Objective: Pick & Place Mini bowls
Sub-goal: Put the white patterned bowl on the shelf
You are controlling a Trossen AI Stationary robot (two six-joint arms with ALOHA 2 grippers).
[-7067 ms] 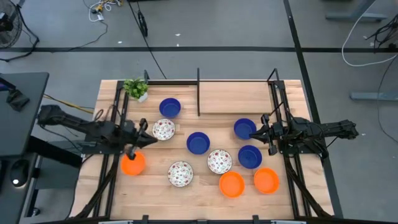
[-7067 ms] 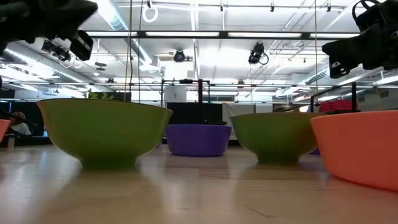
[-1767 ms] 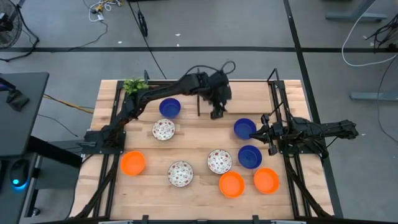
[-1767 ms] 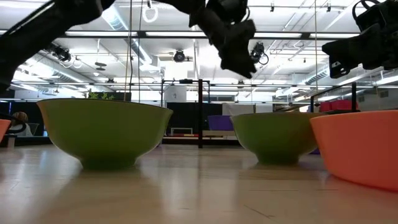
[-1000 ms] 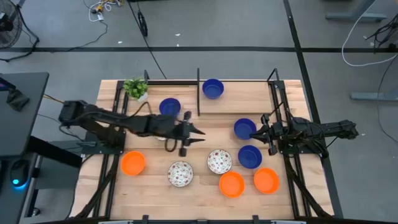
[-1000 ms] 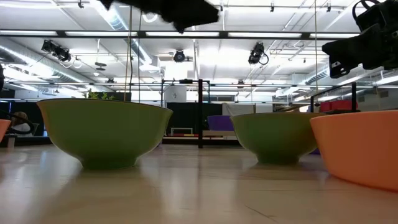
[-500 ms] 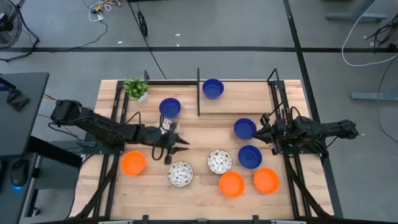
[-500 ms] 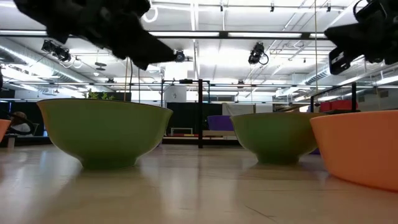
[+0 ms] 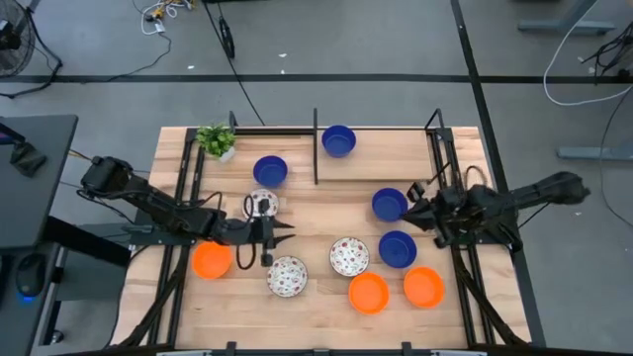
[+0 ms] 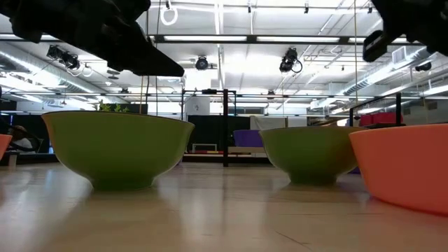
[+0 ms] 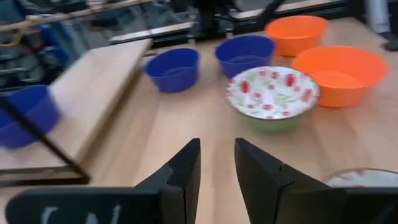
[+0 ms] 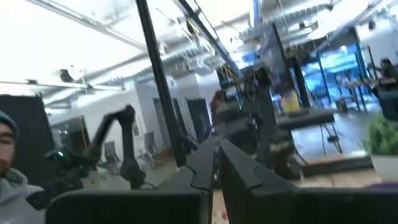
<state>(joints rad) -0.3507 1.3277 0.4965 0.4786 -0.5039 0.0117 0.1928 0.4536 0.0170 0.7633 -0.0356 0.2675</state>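
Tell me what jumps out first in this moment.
Brightly coloured mini bowls scattered over the wooden table: blue ones toward the back and right, orange ones along the front, floral ones mid-table. The left gripper, open and empty, hovers above bare table between the floral bowls. A lone blue bowl sits at the far edge beside a black upright post.
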